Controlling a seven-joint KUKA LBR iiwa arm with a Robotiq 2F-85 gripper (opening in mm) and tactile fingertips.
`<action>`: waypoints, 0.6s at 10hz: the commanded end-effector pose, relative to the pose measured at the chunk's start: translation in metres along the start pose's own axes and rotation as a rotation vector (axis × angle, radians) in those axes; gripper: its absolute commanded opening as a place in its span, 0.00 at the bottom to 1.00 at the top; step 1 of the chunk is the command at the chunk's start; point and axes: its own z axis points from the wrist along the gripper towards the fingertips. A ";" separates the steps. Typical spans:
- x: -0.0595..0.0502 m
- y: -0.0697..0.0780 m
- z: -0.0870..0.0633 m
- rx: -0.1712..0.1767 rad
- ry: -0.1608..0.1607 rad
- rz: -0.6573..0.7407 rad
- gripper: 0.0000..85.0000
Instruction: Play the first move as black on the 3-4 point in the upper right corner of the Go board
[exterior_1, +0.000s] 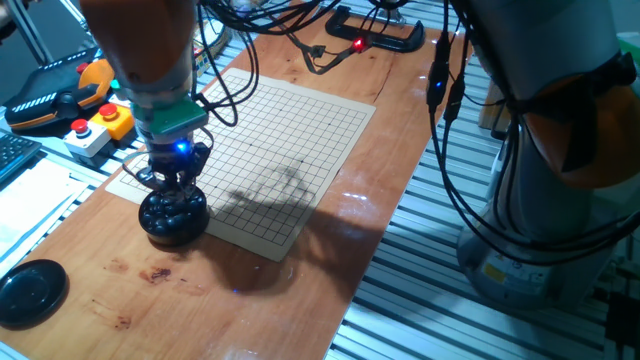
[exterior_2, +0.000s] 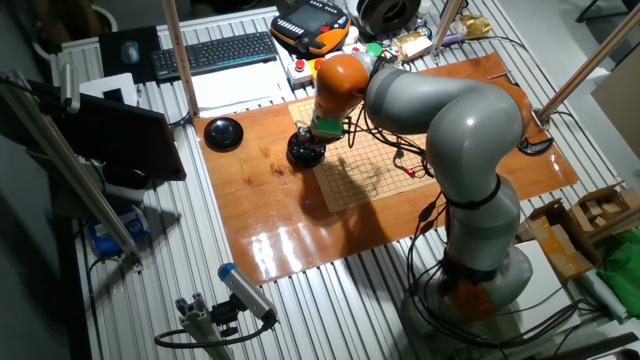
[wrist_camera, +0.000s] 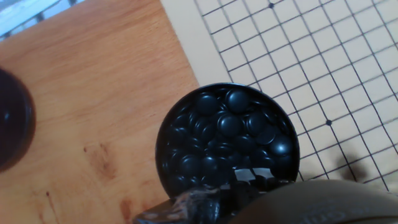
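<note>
KUKA arm (exterior_2: 450, 130) w/ orange-banded wrist reaches across the wooden surface (exterior_1: 330, 250) and hangs its gripper (exterior_1: 172, 185) directly over the black bowl (exterior_1: 172, 215) of stones, which sits on the near corner edge of the Go board (exterior_1: 270, 150). Board grid looks bare in all views, no stone played yet.

Step in hand, by the look of it: picking up one black stone. Gripper is right at the bowl's mouth, tips down among or just above the stones; which one, can't tell. Jaws: only a dark blurred mass at the bottom of the hand view, so whether they are spread or pinching a stone can't be told.

Next move calls for: a clean lift w/ a single stone, then travel across the board to the upper right corner and a careful set-down on the 3-4 crossing. That point is unmarked, looks like any other crossing, and can't be singled out here. Risk, as a judgement: glossy lens-shaped stones may slip or come up in a pair.

Containers: bowl is heaped w/ black stones (wrist_camera: 227, 124), nearly to the rim. The task's stone is presumably one of these. A round black lid (exterior_1: 30, 292) lies apart on the surface, nothing on it.
</note>
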 end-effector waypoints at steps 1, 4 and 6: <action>0.000 0.000 0.000 -0.012 -0.001 -0.022 0.01; 0.000 0.000 0.000 -0.042 -0.013 -0.069 0.01; 0.001 0.001 -0.001 -0.068 -0.005 -0.082 0.01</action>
